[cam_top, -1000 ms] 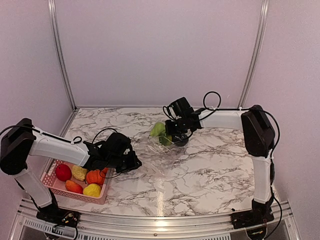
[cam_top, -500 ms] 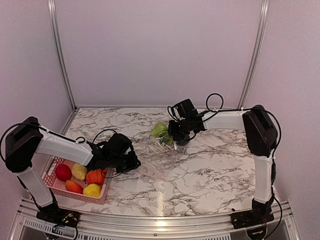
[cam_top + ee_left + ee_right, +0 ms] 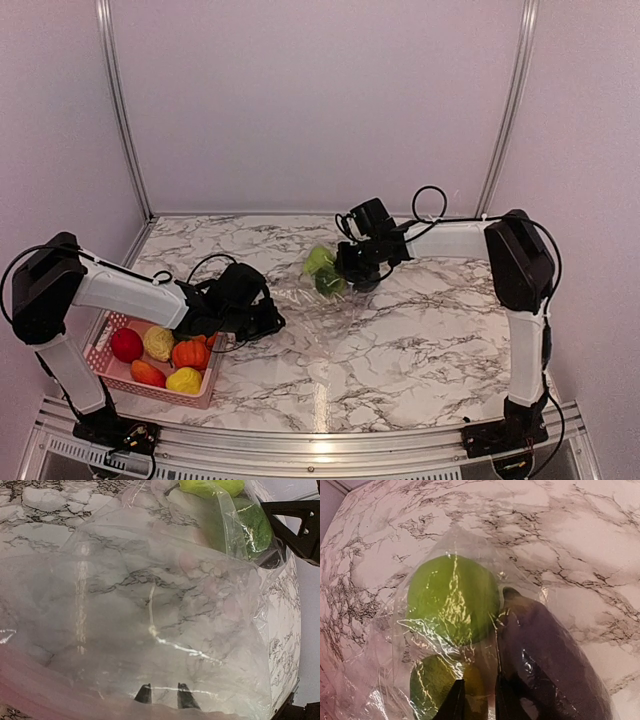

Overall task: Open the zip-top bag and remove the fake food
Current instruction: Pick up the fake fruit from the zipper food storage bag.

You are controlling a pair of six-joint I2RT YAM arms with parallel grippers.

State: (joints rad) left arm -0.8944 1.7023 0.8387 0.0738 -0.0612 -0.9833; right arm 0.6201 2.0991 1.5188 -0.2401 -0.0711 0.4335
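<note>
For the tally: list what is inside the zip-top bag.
Through the clear zip-top bag show a round light-green piece, a darker green piece next to it and a dark purple eggplant. Anything behind these three is hidden.

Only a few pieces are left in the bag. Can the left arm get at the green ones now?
Probably not. The green pieces lie inside the bag at its far end, by the right gripper, under plastic, and the left gripper seems part open at the near edge.
</note>
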